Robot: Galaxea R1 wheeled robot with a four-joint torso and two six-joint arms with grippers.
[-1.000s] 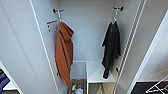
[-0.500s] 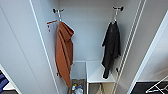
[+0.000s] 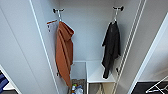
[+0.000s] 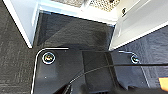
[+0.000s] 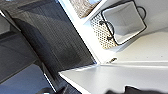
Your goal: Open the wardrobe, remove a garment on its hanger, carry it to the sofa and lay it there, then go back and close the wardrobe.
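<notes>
Gripper state cannot be told from either wrist view, while the wardrobe (image 3: 85, 37) is standing open and the black garment (image 3: 111, 47) is hanging on its hanger at the right of the frame, not yet taken out or carried to the sofa.

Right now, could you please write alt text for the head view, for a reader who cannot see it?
An open white wardrobe holds two hanging garments: an orange-rust hooded garment on the left and a black garment on the right, each on a hook. A white shelf sits below them.
</notes>
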